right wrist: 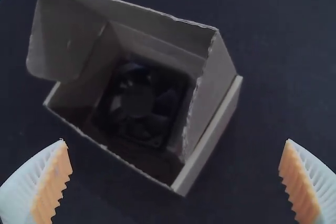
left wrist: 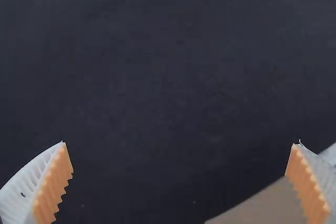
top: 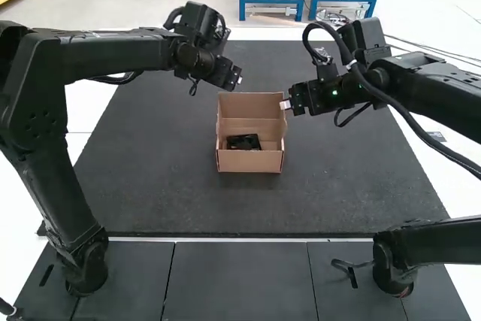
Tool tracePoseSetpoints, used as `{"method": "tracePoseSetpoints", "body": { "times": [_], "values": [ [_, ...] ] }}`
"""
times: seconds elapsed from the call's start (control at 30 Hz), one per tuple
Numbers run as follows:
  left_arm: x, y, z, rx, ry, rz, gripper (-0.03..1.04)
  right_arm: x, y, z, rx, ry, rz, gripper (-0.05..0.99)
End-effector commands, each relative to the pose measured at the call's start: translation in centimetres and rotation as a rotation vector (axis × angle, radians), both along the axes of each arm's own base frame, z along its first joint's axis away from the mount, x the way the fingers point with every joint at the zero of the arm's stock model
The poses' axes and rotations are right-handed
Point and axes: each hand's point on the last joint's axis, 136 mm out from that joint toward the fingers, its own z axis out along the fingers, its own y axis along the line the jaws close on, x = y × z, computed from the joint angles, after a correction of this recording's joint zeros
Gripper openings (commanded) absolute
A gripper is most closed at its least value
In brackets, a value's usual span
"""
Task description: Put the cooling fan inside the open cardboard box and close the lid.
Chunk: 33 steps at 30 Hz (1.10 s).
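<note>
Hovering with left hand [top: 237, 79], spread, just beyond the upright lid [top: 252, 104] at the far edge of the cardboard box [top: 250, 160]; holding right hand [top: 285, 104], also spread, beside it.

In the high view, the cardboard box [top: 249, 161] sits at the frame's centre on the mat [top: 150, 163] with the cooling fan [top: 244, 141] inside it, the left gripper [top: 237, 79] above its upper left corner and the right gripper [top: 285, 104] just beside its upper right corner.
</note>
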Motion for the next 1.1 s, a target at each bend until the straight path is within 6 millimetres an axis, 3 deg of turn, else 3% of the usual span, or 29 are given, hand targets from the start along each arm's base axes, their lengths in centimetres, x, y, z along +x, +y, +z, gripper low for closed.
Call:
{"method": "tracePoseSetpoints", "body": {
  "times": [0.0,0.23,0.7,1.07],
  "values": [
    [-0.3,-0.4,0.6,-0.005,0.010,-0.009,0.96,0.3,0.1,2.9,0.040,-0.065,0.012,0.90],
    [-1.8,0.3,-1.1,0.042,0.093,-0.011,0.96,0.4,0.3,3.3,0.048,-0.072,0.018,0.90],
    [-5.8,-2.0,-3.0,0.075,0.187,-0.084,0.96,-0.1,0.9,3.4,0.074,-0.059,0.051,0.90],
    [-7.7,-1.6,-6.0,0.082,0.264,-0.094,0.96,-0.4,1.0,3.2,0.079,-0.048,0.062,0.90]
  ]
}}
